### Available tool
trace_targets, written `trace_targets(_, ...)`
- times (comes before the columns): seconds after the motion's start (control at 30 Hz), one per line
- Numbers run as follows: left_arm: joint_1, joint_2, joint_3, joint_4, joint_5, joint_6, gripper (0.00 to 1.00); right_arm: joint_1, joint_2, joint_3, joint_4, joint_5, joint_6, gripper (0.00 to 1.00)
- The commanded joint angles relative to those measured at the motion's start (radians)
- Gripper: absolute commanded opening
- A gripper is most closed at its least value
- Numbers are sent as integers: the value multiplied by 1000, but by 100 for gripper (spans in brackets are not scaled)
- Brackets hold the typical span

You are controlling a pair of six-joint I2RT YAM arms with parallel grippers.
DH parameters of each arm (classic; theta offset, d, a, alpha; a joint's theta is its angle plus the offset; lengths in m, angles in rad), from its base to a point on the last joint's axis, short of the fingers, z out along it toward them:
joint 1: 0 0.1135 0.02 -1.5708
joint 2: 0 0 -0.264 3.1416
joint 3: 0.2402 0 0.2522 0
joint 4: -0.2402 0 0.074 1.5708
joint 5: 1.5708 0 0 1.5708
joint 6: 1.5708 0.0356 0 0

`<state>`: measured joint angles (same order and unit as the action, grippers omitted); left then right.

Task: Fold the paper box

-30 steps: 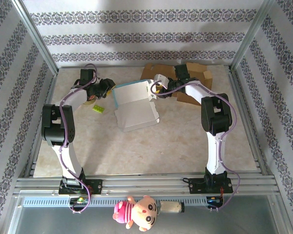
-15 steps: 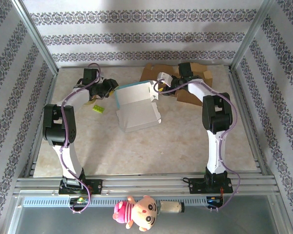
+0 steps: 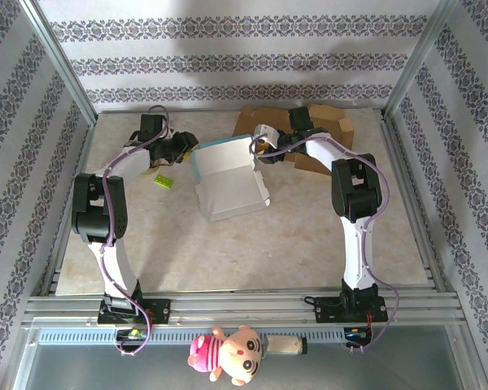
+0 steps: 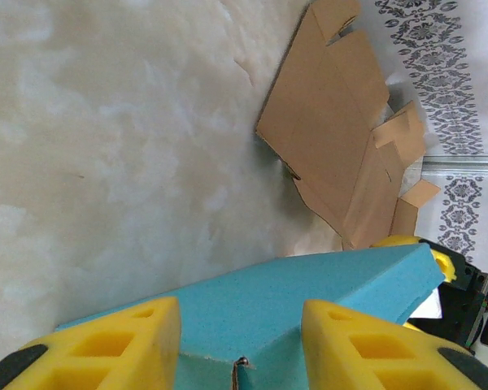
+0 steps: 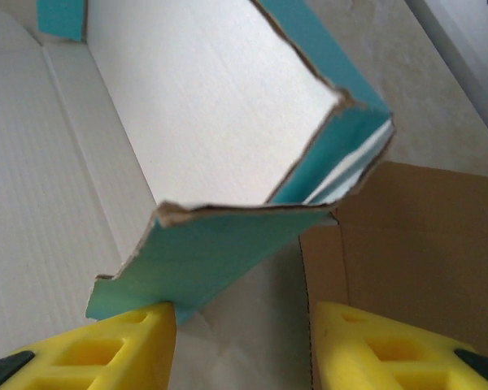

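Observation:
The paper box [image 3: 228, 180], white inside and teal outside, lies half-formed on the table with its rear wall standing up. My left gripper [image 3: 185, 147] is at the box's left rear corner. In the left wrist view its yellow fingers [image 4: 122, 341] stand apart with the teal outer wall [image 4: 309, 296] across the gap; the left gripper [image 4: 240, 315] is open. My right gripper [image 3: 260, 147] is at the right rear corner. There a teal side flap [image 5: 220, 252] rests against the left finger [image 5: 118, 349], and the right gripper [image 5: 244, 317] is open.
Flat brown cardboard [image 3: 325, 123] lies behind the right gripper at the back of the table. A small green object [image 3: 163, 181] sits left of the box. A plush toy [image 3: 228, 354] hangs on the front rail. Frame posts border both sides.
The left gripper pushed right and the box slid slightly right with it. The right gripper lifted toward the back, then came back down to the box's right rear corner.

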<state>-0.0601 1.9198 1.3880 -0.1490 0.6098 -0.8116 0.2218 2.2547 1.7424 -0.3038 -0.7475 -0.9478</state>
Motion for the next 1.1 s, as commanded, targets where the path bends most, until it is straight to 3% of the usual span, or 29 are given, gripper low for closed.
trace_targets(0.0, -21, 16, 16, -7, 8, 20, 43, 21, -12, 0, -23, -71, 23, 48)
trace_targets(0.2, -29, 15, 16, -4, 11, 22, 43, 43, 6, 38, -51, -82, 64, 50)
trace_targets(0.47, -35, 22, 22, 12, 21, 14, 43, 78, 29, 69, -47, -1, 160, 44)
trace_targets(0.77, -42, 30, 10, 58, 38, -10, 43, 140, 48, 111, -17, 259, 359, 35)
trace_targets(0.9, -48, 20, -10, 93, 42, -37, 43, 162, 60, 131, -17, 339, 440, 27)
trace_targets(1.07, -61, -1, -39, 134, 42, -59, 43, 205, 67, 146, -10, 478, 447, 19)
